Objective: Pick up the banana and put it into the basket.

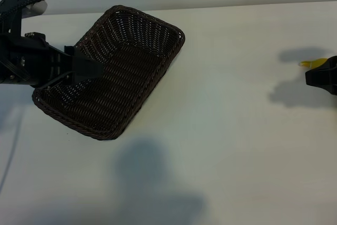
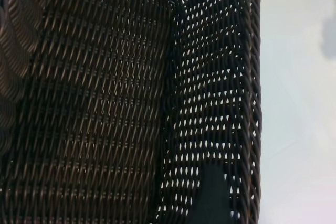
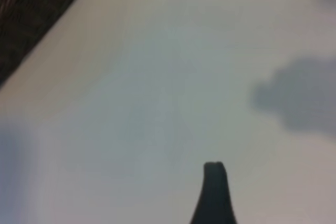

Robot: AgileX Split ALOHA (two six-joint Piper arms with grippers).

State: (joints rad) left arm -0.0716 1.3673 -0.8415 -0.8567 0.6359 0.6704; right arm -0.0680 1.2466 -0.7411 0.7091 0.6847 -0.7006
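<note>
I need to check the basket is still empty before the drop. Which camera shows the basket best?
The exterior view: the whole basket shows from above, rim to rim, nothing inside, with the left pincer over its left side. The left wrist view shows only floor and parts of three walls up close; the right wrist view catches a dark corner.

Basket (image 1: 131, 40): dark brown woven wicker, rough open weave, braided rim. Surface (image 1: 226, 130): white, smooth, matt. Fingers (image 2: 212, 198): looked black matt plastic. Banana (image 1: 310, 63): yellow, smooth.

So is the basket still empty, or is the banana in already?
Empty: the basket shows only bare weave. The banana lies at the table's far right edge.
</note>
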